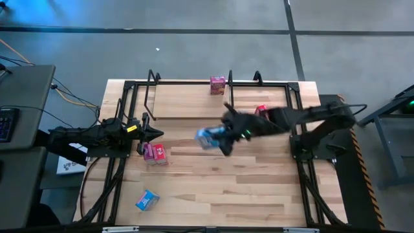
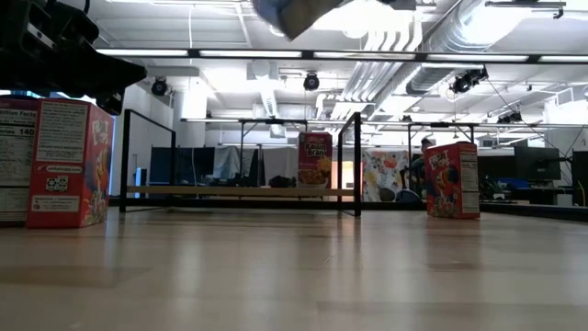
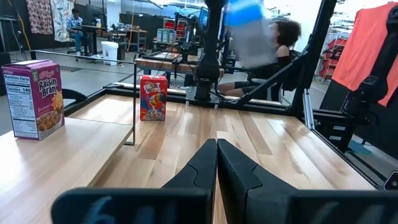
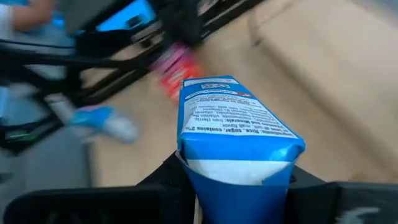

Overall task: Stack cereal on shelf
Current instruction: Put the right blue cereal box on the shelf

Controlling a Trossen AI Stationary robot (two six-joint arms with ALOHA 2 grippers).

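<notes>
Pale plank table point(image 1: 220, 188) under fluorescent ceiling lights, with an open workshop showing behind it in the low view, is carrying the scene. The right claw point(image 1: 217, 137) is gripping a blue cereal box point(image 1: 208, 137) and holding it in the air above the table's middle, in front of the shelf point(image 1: 187, 103); the right wrist view is showing the fingers closing on the box's lower end, so most of the carton is projecting free. The left claw point(image 1: 155, 134), fingers pressed together and empty, is waiting beside a pink cereal box point(image 1: 155, 153) at the table's left. One Raisin Bran box point(image 1: 217, 85) is standing upright on the shelf's far edge, another red box point(image 1: 261, 110) is sitting near the right rail, and a blue box point(image 1: 147, 200) is lying near the front left corner. Probable risks: the low grip is letting the carton swing or slip, and a box edge catching the black frame could be tipping it or the standing box.
</notes>
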